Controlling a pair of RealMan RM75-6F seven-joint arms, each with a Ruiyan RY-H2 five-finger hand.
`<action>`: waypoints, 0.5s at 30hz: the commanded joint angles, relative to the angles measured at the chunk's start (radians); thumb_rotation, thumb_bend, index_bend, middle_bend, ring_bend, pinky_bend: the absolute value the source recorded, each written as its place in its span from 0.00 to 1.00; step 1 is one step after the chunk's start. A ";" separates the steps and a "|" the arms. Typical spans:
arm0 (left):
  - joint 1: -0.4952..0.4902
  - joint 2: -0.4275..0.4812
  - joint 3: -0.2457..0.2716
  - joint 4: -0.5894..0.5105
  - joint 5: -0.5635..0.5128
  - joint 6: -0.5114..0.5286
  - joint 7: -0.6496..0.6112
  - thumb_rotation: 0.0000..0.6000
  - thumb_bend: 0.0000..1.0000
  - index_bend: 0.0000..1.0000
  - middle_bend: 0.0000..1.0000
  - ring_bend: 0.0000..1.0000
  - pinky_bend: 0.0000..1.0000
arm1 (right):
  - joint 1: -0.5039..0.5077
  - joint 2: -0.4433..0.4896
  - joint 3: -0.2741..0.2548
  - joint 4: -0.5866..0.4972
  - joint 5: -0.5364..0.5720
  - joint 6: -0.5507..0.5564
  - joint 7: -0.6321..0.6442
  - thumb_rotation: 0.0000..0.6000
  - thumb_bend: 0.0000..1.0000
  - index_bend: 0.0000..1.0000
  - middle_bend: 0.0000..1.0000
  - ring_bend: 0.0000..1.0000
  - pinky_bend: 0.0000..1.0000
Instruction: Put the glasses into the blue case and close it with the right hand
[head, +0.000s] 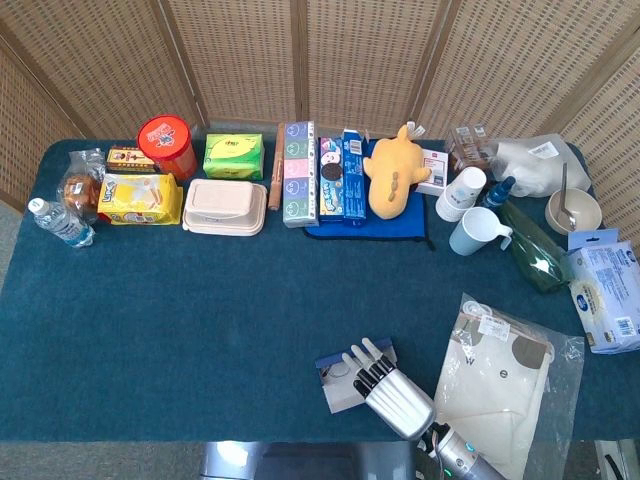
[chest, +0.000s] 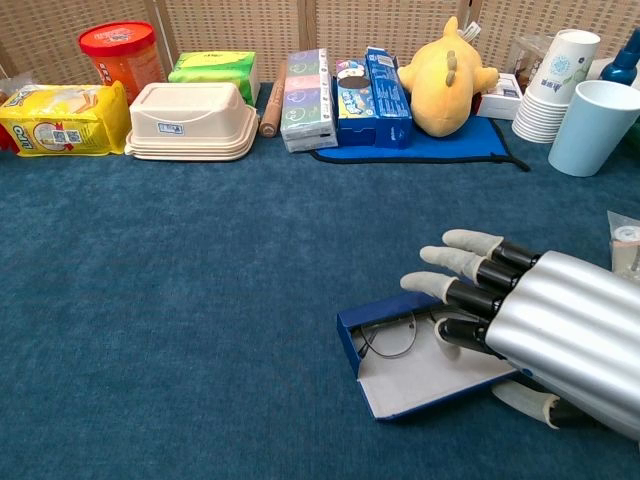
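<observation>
The glasses (chest: 392, 334) lie inside the open blue case (chest: 420, 372), near the table's front edge. The right hand (chest: 530, 330) rests over the case, fingers partly bent, gripping nothing. Closing remains.

The table (chest: 180, 300) wears rough matt blue cloth, the right hand (chest: 560, 335) is ribbed glossy metal with pale matt fingers (chest: 455, 242), and the blue case (chest: 375, 370) shows a matt grey lining.
</observation>
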 joint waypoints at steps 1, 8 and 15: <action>-0.002 -0.003 -0.001 0.005 0.000 -0.003 -0.003 1.00 0.35 0.16 0.19 0.14 0.21 | 0.004 -0.002 0.001 -0.002 0.003 -0.006 -0.002 1.00 0.36 0.48 0.16 0.06 0.10; -0.001 -0.011 -0.002 0.017 -0.006 -0.005 -0.010 1.00 0.35 0.16 0.19 0.14 0.21 | 0.015 -0.005 0.006 -0.015 0.019 -0.026 -0.007 1.00 0.36 0.55 0.19 0.09 0.11; 0.000 -0.016 -0.003 0.025 -0.009 -0.006 -0.016 1.00 0.35 0.16 0.19 0.14 0.21 | 0.027 -0.001 0.022 -0.056 0.050 -0.046 -0.014 1.00 0.37 0.59 0.21 0.10 0.11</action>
